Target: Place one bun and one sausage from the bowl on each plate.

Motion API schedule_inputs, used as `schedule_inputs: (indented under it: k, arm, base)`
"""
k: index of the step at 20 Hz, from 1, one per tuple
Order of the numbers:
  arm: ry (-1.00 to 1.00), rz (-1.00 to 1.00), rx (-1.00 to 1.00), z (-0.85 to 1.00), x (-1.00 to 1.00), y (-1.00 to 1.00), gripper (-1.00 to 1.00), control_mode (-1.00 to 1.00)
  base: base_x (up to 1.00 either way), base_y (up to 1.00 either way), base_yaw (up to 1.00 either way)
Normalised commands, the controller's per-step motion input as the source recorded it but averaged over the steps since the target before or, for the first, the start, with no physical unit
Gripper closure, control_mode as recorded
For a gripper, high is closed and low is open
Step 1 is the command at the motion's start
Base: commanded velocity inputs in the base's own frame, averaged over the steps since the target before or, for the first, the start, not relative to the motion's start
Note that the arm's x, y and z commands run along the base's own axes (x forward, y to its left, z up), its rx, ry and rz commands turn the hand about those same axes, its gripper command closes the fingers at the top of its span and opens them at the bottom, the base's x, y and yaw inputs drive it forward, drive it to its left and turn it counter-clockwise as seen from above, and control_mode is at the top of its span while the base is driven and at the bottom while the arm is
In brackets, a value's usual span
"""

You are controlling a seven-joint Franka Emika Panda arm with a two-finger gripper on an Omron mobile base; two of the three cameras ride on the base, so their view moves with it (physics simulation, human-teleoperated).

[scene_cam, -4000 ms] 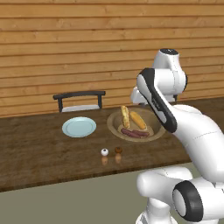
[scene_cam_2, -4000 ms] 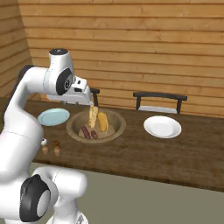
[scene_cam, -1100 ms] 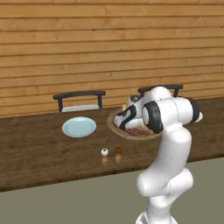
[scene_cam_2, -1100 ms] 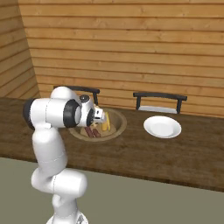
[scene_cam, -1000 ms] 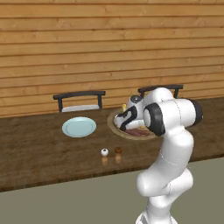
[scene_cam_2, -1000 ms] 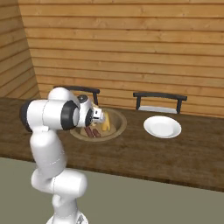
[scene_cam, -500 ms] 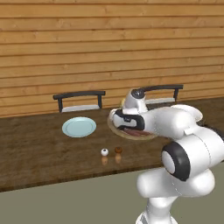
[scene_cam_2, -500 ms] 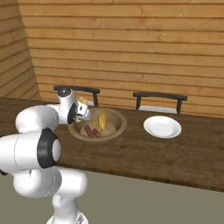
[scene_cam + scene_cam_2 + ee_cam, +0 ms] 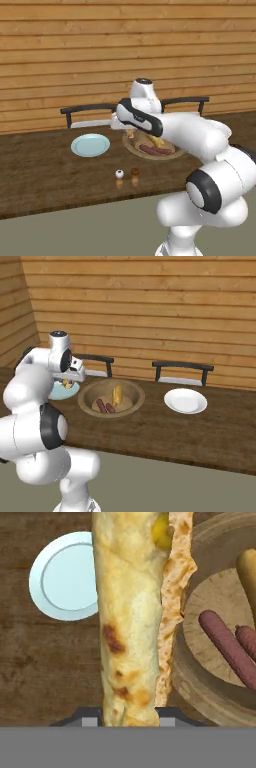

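I have a bun [image 9: 131, 617] gripped in my hand [image 9: 129, 714]; it runs long and golden up the middle of the hand view, with brown toasted patches and a ragged split edge along its right side. From the left base view the bun [image 9: 130, 133] shows as a small tan piece under my hand [image 9: 129, 129], over the left rim of the bowl. In the right base view my hand [image 9: 68, 381] sits over the far edge of the blue plate [image 9: 62, 391], with a bit of bun [image 9: 67, 384] showing below it.

The bowl [image 9: 200, 677] lies to the right of the bun in the hand view, its thick wooden rim close by. Two dark red sausages [image 9: 230, 647] rest on its floor, and a second bun [image 9: 248, 572] lies at the far right edge. In the right base view the bowl [image 9: 111, 398] holds the sausages [image 9: 104, 405] side by side and the yellow bun [image 9: 117, 394] beside them.

The blue plate [image 9: 62, 577] lies to the left of the bun in the hand view, partly hidden behind it, bare where I can see it. In the left base view the blue plate [image 9: 90, 145] is left of the bowl [image 9: 150, 147], not touching it.

Further out, a white plate [image 9: 185, 400] sits well to the right of the bowl. Two small shakers [image 9: 127, 173], one white and one brown, stand side by side nearer the front of the counter. Two dark chairs [image 9: 182, 370] stand behind the counter against the plank wall [image 9: 100, 55].
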Motion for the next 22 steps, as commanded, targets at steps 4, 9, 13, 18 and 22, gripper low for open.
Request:
schedule_inputs:
  k: [4, 9, 13, 18, 22]
  arm:
    - [0.10, 0.01, -0.27, -0.62, 0.28, 0.78, 1.00, -1.00]
    - [-0.18, 0.00, -0.16, -0.97, 0.43, 0.29, 1.00, -1.00]
    - [-0.05, 0.03, 0.01, -0.58, 0.89, 0.03, 1.00, -1.00]
    - [0.02, 0.01, 0.00, -0.46, 0.85, 0.29, 1.00, -1.00]
    - [0.00, 0.00, 0.00, -0.33, 0.59, 0.53, 1.00, -1.00]
  base:
    - [0.00, 0.00, 0.00]
    - [0.00, 0.00, 0.00]
    - [0.00, 0.00, 0.00]
    - [0.00, 0.00, 0.00]
    - [0.00, 0.00, 0.00]
